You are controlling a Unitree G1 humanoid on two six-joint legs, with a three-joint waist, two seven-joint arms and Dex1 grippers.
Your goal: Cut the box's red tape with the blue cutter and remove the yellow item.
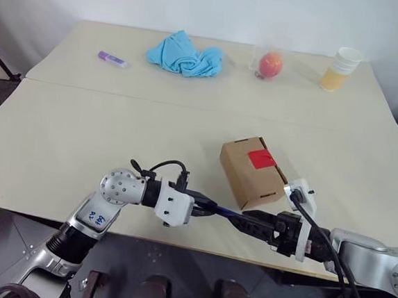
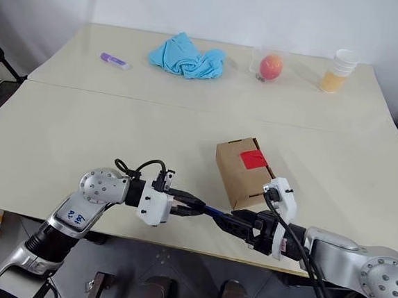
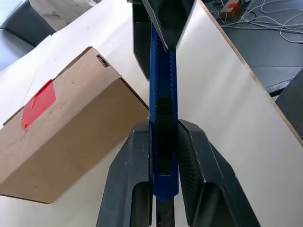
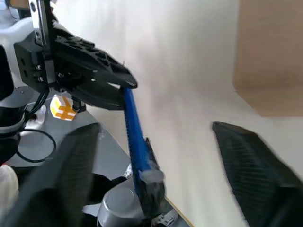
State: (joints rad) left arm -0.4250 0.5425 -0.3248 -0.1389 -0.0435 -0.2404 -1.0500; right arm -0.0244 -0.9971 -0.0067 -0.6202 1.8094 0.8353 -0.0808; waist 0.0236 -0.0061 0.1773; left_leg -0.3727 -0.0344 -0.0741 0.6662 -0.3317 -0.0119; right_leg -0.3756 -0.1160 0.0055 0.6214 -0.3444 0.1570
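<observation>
Where two tabletops (image 1: 67, 144) meet, pale wood beneath white wall (image 1: 198, 2).

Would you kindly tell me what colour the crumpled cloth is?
Light blue; the cloth shows best in the left eye view.

Only marking: small blue handwritten characters on a white sticker on the left arm's forearm (image 1: 96, 217), too small to read for certain. No print legible on the box (image 1: 251, 170), the paper cups (image 1: 340, 68) or the purple stick (image 1: 113, 59).
</observation>
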